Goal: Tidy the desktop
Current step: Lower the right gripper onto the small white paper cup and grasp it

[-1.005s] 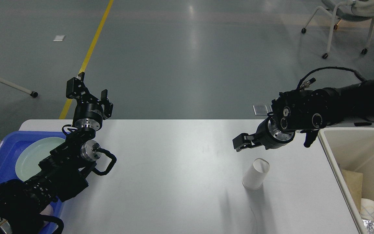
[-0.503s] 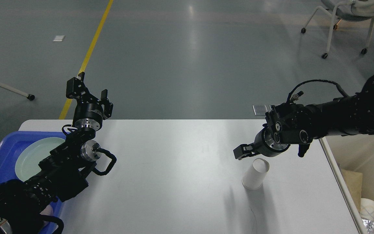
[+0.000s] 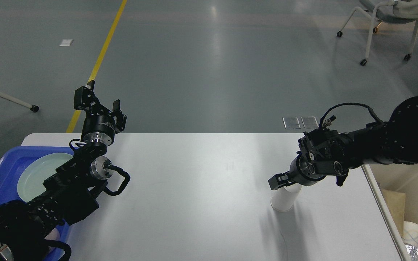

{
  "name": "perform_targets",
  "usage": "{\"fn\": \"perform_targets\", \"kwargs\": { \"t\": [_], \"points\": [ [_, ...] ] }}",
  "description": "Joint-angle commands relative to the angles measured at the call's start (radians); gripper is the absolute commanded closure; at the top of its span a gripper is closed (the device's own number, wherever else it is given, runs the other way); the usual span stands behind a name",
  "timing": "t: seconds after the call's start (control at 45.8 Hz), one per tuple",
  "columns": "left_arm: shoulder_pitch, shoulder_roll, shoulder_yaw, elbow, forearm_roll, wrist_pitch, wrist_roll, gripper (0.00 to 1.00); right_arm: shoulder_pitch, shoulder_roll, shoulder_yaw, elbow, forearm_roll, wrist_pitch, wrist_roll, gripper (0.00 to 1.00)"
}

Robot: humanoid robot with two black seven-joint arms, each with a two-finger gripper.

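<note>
The right gripper [image 3: 278,180] is at the top of the white paper cup [image 3: 283,200]; it is seen end-on, so I cannot tell how far open it is, or if it has the cup yet. The cup stands upside down on the desktop [image 3: 194,203], approx. mid-right, near the beige bin [image 3: 383,203]. The left gripper [image 3: 100,105] is raised far left of the cup, fingers apart, holding nothing. Judging by this, the cup is the last item to clear; the blue tray [image 3: 2,170] w/ plate [image 3: 36,174] is at the left edge.
</note>
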Motion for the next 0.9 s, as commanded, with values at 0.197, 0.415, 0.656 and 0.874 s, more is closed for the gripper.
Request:
{"fn": "perform_targets", "kwargs": {
  "t": [0.197,0.415,0.656,0.874],
  "points": [
    [0.001,0.000,0.000,0.000,0.000,0.000,0.000,0.00,-0.025,-0.005,-0.003,-0.033,-0.061,0.015,0.001,0.07],
    [0.000,0.000,0.000,0.001,0.000,0.000,0.000,0.00,-0.025,-0.008,-0.018,-0.031,-0.061,0.018,0.001,0.37],
    [0.000,0.000,0.000,0.000,0.000,0.000,0.000,0.00,-0.017,-0.011,-0.018,-0.027,-0.060,0.022,0.005,0.44],
    [0.000,0.000,0.000,0.001,0.000,0.000,0.000,0.00,0.020,-0.020,-0.016,-0.024,-0.055,0.044,0.011,0.44]
  ]
}}
